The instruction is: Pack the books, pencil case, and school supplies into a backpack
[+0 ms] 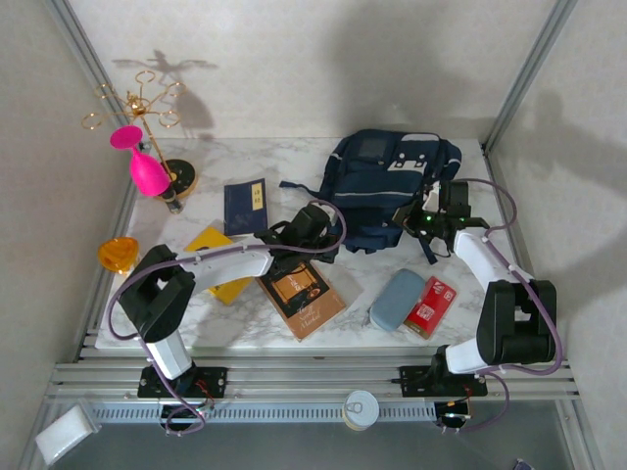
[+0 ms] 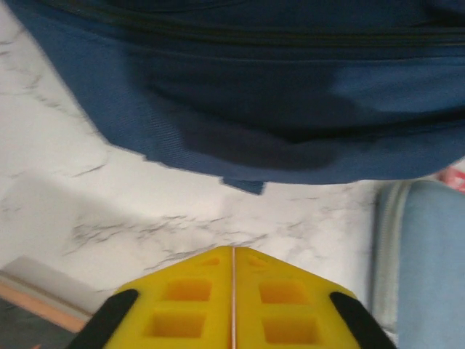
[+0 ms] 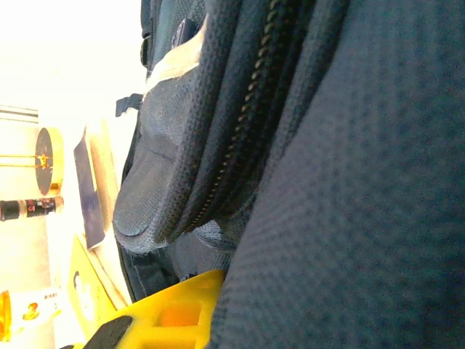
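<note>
The navy backpack (image 1: 387,186) lies at the back right of the marble table. My left gripper (image 1: 323,231) is at its near left edge. In the left wrist view the left gripper (image 2: 233,249) is shut with nothing in it, above bare table just short of the backpack (image 2: 276,94). My right gripper (image 1: 417,217) is at the bag's right side. In the right wrist view the right gripper (image 3: 225,278) is shut on backpack (image 3: 349,182) fabric, which hides one finger. On the table lie the navy book (image 1: 245,204), yellow book (image 1: 217,257), brown book (image 1: 302,294), grey-blue pencil case (image 1: 397,299) and red pack (image 1: 431,305).
An orange cup (image 1: 118,253) sits at the left edge. A pink glass (image 1: 145,166) hangs on a gold stand (image 1: 137,108) at the back left. A can (image 1: 361,406) rests on the front rail. Metal frame posts line both sides.
</note>
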Robot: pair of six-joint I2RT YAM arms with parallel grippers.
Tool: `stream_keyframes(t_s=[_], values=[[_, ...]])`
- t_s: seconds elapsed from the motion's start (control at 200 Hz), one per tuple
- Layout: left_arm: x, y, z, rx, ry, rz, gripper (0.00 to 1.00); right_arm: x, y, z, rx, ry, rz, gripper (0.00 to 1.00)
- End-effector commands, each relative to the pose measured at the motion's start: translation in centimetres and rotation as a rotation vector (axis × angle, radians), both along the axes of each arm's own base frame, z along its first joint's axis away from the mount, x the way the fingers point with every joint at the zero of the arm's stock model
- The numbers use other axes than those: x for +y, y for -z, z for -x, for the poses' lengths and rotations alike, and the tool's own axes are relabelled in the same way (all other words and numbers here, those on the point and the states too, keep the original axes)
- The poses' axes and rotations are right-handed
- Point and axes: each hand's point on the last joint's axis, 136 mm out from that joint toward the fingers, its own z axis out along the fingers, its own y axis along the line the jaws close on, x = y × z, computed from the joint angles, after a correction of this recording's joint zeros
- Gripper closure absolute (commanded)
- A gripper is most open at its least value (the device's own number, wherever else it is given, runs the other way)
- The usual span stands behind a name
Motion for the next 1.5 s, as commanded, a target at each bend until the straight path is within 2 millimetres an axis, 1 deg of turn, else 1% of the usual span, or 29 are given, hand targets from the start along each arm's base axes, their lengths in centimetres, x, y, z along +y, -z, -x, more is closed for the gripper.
stream_keyframes(t_s=[0.0,0.06,0.09,0.155,0.265,0.345,0.406,0.516,0.571,0.661,0.791,0.881,0.956,1.006,1.051,1.066,1.096,1.101,1.126,1.136,1.161,1.171,1.192,1.232,1.277,1.312,1.367,1.412,1.497], values=[[-4.2,-4.9,0.8,-0.067,0.076,0.146,0.82,1.7,-4.6,-1.0,-0.195,-0.081,-0.033,0.95],[-4.9,-5.8,0.5,-0.07,0.042,0.161,0.8,2.0,-5.1,-0.8,-0.24,-0.102,-0.012,0.94],[-5.1,-6.4,0.3,-0.073,0.019,0.178,0.78,2.0,-5.2,-0.7,-0.262,-0.109,0.007,0.94],[-5.6,-7.5,0.2,-0.089,0.014,0.225,0.71,2.7,-6.1,-0.4,-0.354,-0.17,0.051,0.94],[-5.3,-8.0,-1.0,-0.116,-0.003,0.243,0.68,3.8,-7.2,0.1,-0.507,-0.266,0.144,0.95],[-4.8,-8.1,-1.9,-0.093,-0.009,0.282,0.68,4.1,-9.1,0.9,-0.625,-0.286,0.162,0.95],[-4.3,-8.8,-2.1,-0.092,-0.023,0.328,0.67,4.1,-10.8,1.5,-0.727,-0.275,0.159,0.95],[-4.0,-10.2,-2.0,-0.107,-0.011,0.396,0.6,4.5,-12.5,2.7,-0.873,-0.292,0.147,0.98],[-4.2,-10.5,-2.2,-0.092,-0.006,0.414,0.57,4.7,-12.9,3.1,-0.912,-0.303,0.139,0.99],[-5.0,-10.7,-2.1,-0.05,0.02,0.439,0.56,5.0,-12.9,3.1,-0.929,-0.317,0.117,1.0],[-5.9,-10.1,-1.6,-0.009,0.032,0.448,0.56,5.5,-12.5,2.8,-0.901,-0.325,0.071,1.0],[-6.0,-9.0,-2.1,0.001,0.008,0.404,0.55,5.7,-12.3,2.7,-0.873,-0.318,0.021,0.99],[-6.6,-8.1,-2.3,0.022,0.021,0.388,0.57,5.5,-11.5,2.2,-0.817,-0.266,-0.021,0.97],[-6.5,-7.3,-2.4,0.032,0.007,0.371,0.6,5.1,-10.3,1.5,-0.744,-0.212,-0.044,0.97],[-6.0,-6.6,-2.4,0.037,-0.011,0.362,0.6,4.3,-8.5,0.5,-0.631,-0.135,-0.046,0.89],[-5.9,-6.5,-2.4,0.036,-0.014,0.361,0.6,3.8,-7.3,0.1,-0.562,-0.095,-0.039,0.86],[-5.7,-6.1,-2.3,0.037,-0.019,0.356,0.6,3.5,-6.3,-0.1,-0.496,-0.063,-0.039,0.84],[-5.7,-6.0,-2.3,0.038,-0.02,0.355,0.6,3.4,-5.8,-0.1,-0.473,-0.057,-0.042,0.83],[-5.4,-5.6,-2.3,0.036,-0.026,0.34,0.6,3.4,-5.1,0.0,-0.437,-0.05,-0.052,0.81],[-5.2,-5.5,-2.4,0.033,-0.031,0.331,0.61,3.5,-4.4,0.2,-0.407,-0.045,-0.059,0.78],[-4.7,-4.9,-2.6,0.029,-0.048,0.299,0.61,3.4,-3.5,0.4,-0.36,-0.025,-0.071,0.73],[-4.4,-4.7,-2.7,0.029,-0.056,0.285,0.62,3.3,-2.7,0.7,-0.319,-0.008,-0.082,0.7],[-3.9,-4.2,-2.8,0.03,-0.072,0.258,0.63,3.3,-1.7,1.1,-0.273,0.008,-0.101,0.67],[-2.9,-3.5,-3.0,0.032,-0.099,0.227,0.64,3.7,-0.3,2.1,-0.211,0.003,-0.149,0.63],[-2.1,-3.3,-3.0,0.031,-0.116,0.214,0.64,4.0,1.1,3.1,-0.15,0.003,-0.171,0.58],[-1.7,-3.4,-2.9,0.02,-0.12,0.211,0.62,3.8,2.4,3.8,-0.096,0.025,-0.16,0.54],[-1.5,-3.6,-2.4,0.009,-0.106,0.218,0.59,3.5,3.5,4.4,-0.052,0.038,-0.143,0.52],[-1.6,-3.5,-2.0,0.006,-0.081,0.214,0.57,2.8,4.7,4.8,-0.007,0.065,-0.1,0.52],[-1.6,-2.8,-1.5,0.012,-0.043,0.181,0.56,2.2,5.6,5.1,0.039,0.094,-0.068,0.51]])
